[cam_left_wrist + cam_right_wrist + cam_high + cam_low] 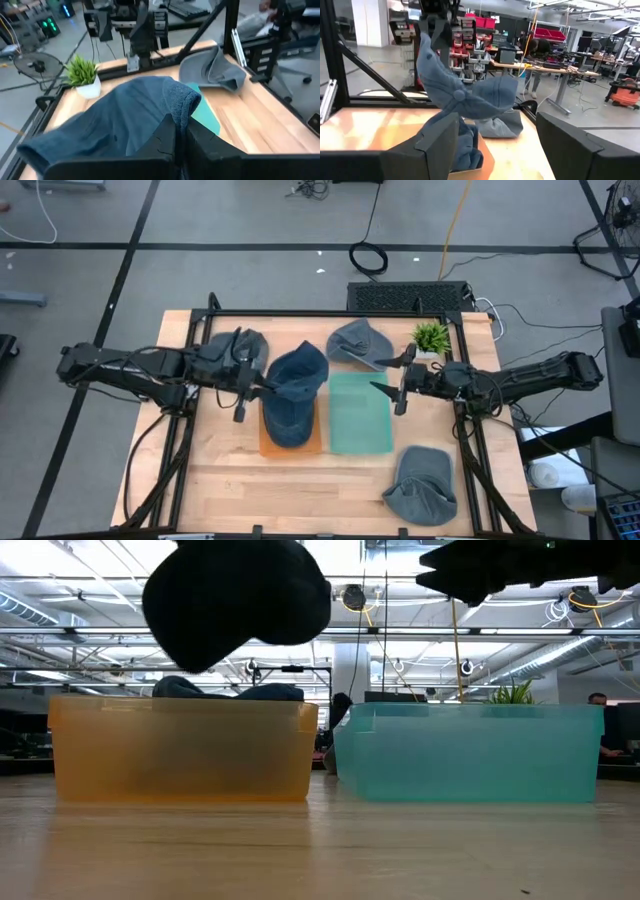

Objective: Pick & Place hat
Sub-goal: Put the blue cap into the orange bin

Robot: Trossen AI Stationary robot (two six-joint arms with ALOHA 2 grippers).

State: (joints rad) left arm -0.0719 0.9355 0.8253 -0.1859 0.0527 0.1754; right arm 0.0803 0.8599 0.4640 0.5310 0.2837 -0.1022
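Note:
A dark blue hat (300, 372) hangs from my left gripper (258, 387), which is shut on it, above the orange bin (268, 446). In the low view the hat (235, 600) hangs clear over that bin (180, 750). A second blue hat (290, 425) lies inside the orange bin. Beside it stands the teal bin (360, 420). My right gripper (400, 383) is open and holds nothing, hovering over the teal bin's right far corner. In the right wrist view its fingers (440, 140) frame the hanging hat (465, 95). My left gripper pinches the blue hat between its two shut fingers (165, 135) at a bunched edge of the fabric (177, 105). The fingers come from the table's left. The hat is lifted clear and droops slack below and beyond the fingers, above the orange bin.
Grey hats lie at the table's far left (235, 345), far middle (360, 343) and near right (420, 485). A small potted plant (430, 335) stands at the far right corner. A black frame (300, 313) rims the table. Bare wood shows near the front edge.

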